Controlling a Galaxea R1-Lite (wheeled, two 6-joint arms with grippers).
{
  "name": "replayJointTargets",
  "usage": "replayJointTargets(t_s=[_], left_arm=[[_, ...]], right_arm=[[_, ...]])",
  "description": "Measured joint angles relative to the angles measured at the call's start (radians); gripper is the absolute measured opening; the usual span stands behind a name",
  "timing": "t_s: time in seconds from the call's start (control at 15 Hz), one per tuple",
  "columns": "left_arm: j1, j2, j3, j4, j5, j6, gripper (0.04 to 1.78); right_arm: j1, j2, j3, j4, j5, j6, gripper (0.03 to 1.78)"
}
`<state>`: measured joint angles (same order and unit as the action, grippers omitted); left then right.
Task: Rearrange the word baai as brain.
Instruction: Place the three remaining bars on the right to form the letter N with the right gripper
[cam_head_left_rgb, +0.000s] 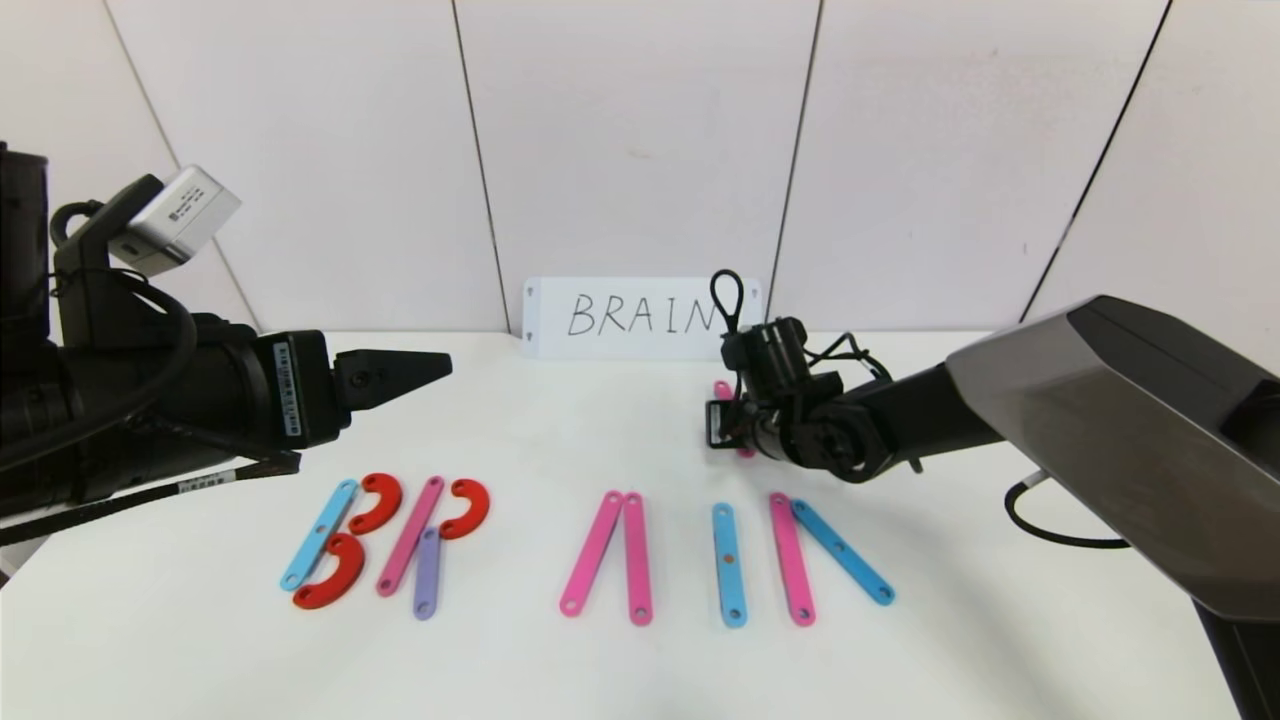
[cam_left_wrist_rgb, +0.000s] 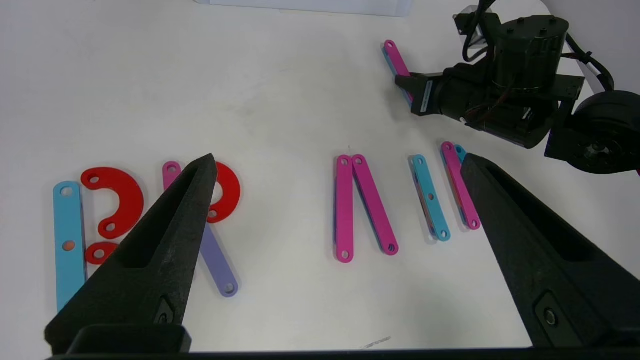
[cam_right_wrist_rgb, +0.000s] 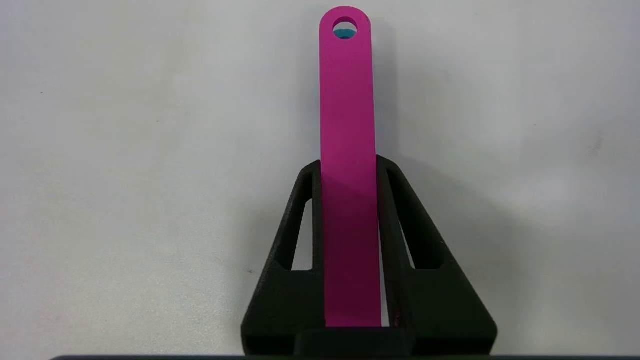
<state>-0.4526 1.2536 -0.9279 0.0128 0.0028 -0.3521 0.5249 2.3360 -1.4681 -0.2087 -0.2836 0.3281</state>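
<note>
The unfinished word brain lies as a row of flat holed pieces near the table's front. At the left are a blue strip (cam_head_left_rgb: 318, 535) with two red curves (cam_head_left_rgb: 377, 502), then a pink strip (cam_head_left_rgb: 410, 535), a red curve (cam_head_left_rgb: 467, 507) and a purple strip (cam_head_left_rgb: 427, 573). Two pink strips (cam_head_left_rgb: 592, 552) lean together in the middle. To the right lie a blue strip (cam_head_left_rgb: 728, 565), a pink strip (cam_head_left_rgb: 791, 558) and a slanted blue strip (cam_head_left_rgb: 842, 551). Behind the row, my right gripper (cam_head_left_rgb: 722, 418) (cam_right_wrist_rgb: 348, 162) is shut on another pink strip (cam_right_wrist_rgb: 347, 100) (cam_left_wrist_rgb: 397, 60) low over the table. My left gripper (cam_head_left_rgb: 445, 365) (cam_left_wrist_rgb: 337, 157) hangs open above the left letters.
A white card (cam_head_left_rgb: 640, 315) with handwritten BRAIN leans on the back wall. The right arm (cam_head_left_rgb: 1000, 400) reaches in from the right across the table's back half. Blue shows through the held strip's end hole.
</note>
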Motion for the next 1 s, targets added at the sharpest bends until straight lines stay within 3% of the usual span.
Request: replayJointTargets(t_s=[0.27, 0.53, 0.73, 1.0], left_arm=[[0.0, 0.0, 0.0, 0.0, 0.0, 0.0, 1.7], [0.0, -0.001, 0.0, 0.0, 0.0, 0.0, 1.7], [0.0, -0.002, 0.0, -0.001, 0.0, 0.0, 1.7], [0.0, -0.005, 0.0, 0.0, 0.0, 0.0, 1.7]], right_arm=[[-0.003, -0.004, 0.0, 0.006, -0.002, -0.007, 0.3], [-0.035, -0.033, 0.004, 0.007, -0.018, -0.065, 0.3], [-0.063, -0.067, 0.018, 0.062, -0.019, -0.076, 0.3], [-0.094, -0.137, 0.106, 0.09, -0.037, -0.091, 0.3]])
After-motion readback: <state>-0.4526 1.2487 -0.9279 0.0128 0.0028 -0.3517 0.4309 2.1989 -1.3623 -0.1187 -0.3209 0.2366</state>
